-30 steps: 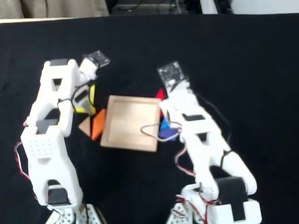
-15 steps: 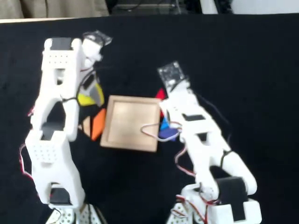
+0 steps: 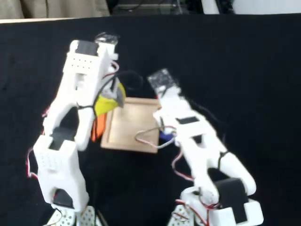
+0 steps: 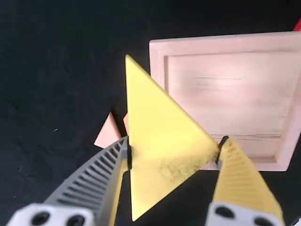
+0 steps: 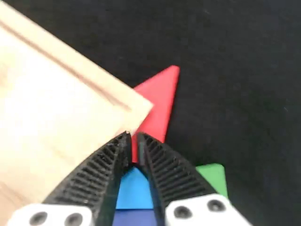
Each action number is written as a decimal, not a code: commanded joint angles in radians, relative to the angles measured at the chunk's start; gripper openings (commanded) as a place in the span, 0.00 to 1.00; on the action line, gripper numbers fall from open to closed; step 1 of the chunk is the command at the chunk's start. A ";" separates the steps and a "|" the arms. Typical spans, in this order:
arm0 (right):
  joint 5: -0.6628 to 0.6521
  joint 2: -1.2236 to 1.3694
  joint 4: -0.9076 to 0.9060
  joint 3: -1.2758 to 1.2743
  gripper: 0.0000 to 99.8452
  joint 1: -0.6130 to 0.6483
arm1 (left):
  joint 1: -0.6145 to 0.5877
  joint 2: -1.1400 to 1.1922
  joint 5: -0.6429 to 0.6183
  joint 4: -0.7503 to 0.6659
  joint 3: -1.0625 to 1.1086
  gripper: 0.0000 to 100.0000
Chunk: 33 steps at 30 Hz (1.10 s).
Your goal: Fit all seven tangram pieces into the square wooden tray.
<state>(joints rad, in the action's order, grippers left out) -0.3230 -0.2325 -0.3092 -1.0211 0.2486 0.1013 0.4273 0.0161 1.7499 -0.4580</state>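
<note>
My left gripper (image 4: 174,148) is shut on a large yellow triangle (image 4: 160,150) and holds it in the air over the left rim of the square wooden tray (image 4: 225,42). From above, the yellow triangle (image 3: 107,102) hangs at the tray's (image 3: 129,126) far-left corner. No pieces lie in the tray. My right gripper (image 5: 133,146) is shut just above a red triangle (image 5: 159,106) at the tray's right edge, with a blue piece (image 5: 135,188) and a green piece (image 5: 214,175) beside it.
Orange and peach pieces (image 4: 110,134) lie on the black cloth left of the tray, partly under the left arm (image 3: 75,108). A blue piece (image 3: 165,136) shows under the right arm (image 3: 193,127). A loose white cable crosses the tray's right side.
The left arm has lifted the yellow triangle off the cloth and carried it right, up to the tray's left edge. The right arm has shifted a little to the left.
</note>
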 commanded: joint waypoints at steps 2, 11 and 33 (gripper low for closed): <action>-0.005 0.002 -0.012 0.064 0.03 -0.025 | -0.045 -0.126 -0.009 0.009 0.033 0.23; -0.005 0.004 -0.075 0.094 0.01 -0.020 | 0.021 -0.221 -0.017 0.009 0.128 0.23; -0.068 0.148 -0.123 0.274 0.01 0.011 | 0.002 -0.222 -0.256 -0.094 0.358 0.23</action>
<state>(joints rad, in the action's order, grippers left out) -0.3828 -0.0023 -0.4273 -0.7587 0.3007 0.1120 0.2524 -0.1419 1.6671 -0.1281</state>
